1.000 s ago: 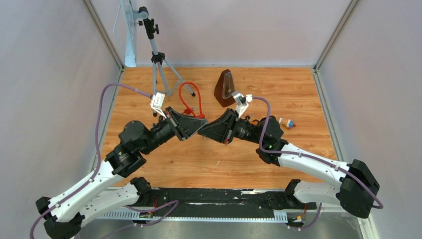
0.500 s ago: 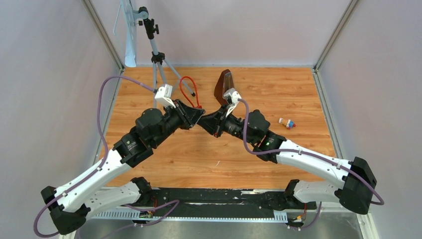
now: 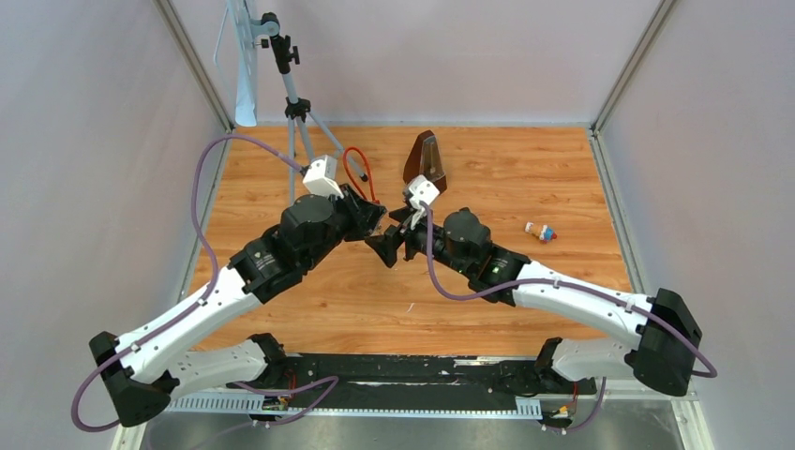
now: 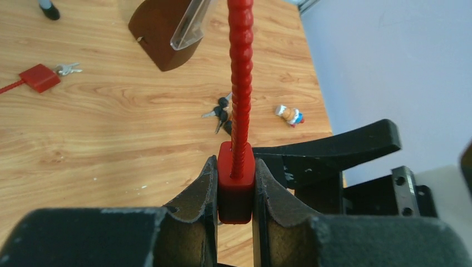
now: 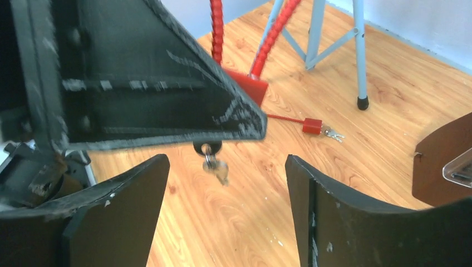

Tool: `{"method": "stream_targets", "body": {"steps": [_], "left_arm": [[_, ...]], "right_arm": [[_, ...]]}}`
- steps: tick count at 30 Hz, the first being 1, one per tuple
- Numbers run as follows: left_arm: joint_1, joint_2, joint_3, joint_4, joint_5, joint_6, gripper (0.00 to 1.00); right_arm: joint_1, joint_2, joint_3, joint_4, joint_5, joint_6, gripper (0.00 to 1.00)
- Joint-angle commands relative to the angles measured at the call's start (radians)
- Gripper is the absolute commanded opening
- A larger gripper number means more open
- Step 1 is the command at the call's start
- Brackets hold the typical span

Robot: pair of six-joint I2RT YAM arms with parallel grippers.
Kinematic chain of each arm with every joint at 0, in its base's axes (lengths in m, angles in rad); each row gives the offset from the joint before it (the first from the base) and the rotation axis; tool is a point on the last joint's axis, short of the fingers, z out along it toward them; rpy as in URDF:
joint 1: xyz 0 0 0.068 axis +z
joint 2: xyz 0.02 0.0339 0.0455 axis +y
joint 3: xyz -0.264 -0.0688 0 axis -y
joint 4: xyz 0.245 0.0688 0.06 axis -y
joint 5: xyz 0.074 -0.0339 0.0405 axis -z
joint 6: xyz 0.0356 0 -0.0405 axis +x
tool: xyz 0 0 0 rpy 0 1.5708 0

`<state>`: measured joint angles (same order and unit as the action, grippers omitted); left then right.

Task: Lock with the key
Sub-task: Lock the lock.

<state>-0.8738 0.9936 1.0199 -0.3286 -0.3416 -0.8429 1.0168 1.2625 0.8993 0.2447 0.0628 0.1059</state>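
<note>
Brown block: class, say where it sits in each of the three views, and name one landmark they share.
Top view: brown block, far centre, beyond the arms.
Left wrist: block at top, left of centre.
Right wrist: block at right edge, cut off.
Shared landmark: red cable.

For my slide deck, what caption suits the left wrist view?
Left gripper clamped on the red cable lock, its cable rising, loose keys on the wooden table beyond.
</note>
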Motion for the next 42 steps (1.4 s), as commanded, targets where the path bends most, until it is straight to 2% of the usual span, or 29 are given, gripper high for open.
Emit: {"method": "stream_targets", "body": {"steps": [1,5,10,14,20,23,28,36,42], "left_arm": [[-0.006,-0.081,-0.013,0.115,-0.003,0.038,0.0],[-0.006,-0.152,-0.038,0.121,0.016,0.1,0.0],[-0.006,-0.246,-0.068,0.165,0.106,0.189,0.0],[-0.007,-0.288,-0.048,0.143,0.215,0.236,0.0],[-0.006,-0.318,-0.024,0.16,0.345,0.214,0.0],[-0.007,-0.324,-0.034,0.202,0.386,0.178,0.0],[-0.006,-0.317,-0.041,0.238,0.44,0.143,0.0],[-0.005,-0.305,-0.046,0.261,0.489,0.118,0.0],[-0.006,-0.298,-0.051,0.276,0.509,0.106,0.0]], "right_arm": [[-0.04,-0.11,-0.032,-0.055,-0.172,0.046,0.79],[-0.125,-0.23,-0.141,-0.034,-0.375,0.149,0.8],[-0.208,-0.335,-0.245,0.115,-0.59,0.313,0.79],[-0.23,-0.323,-0.25,0.244,-0.675,0.48,0.73],[-0.227,-0.228,-0.267,0.584,-0.753,0.745,0.65],[-0.205,-0.171,-0.218,0.629,-0.783,0.737,0.64],[-0.131,-0.132,-0.151,0.595,-0.766,0.591,0.72],[-0.107,-0.083,-0.088,0.587,-0.715,0.553,0.72],[-0.09,-0.042,-0.033,0.525,-0.664,0.542,0.55]]}}
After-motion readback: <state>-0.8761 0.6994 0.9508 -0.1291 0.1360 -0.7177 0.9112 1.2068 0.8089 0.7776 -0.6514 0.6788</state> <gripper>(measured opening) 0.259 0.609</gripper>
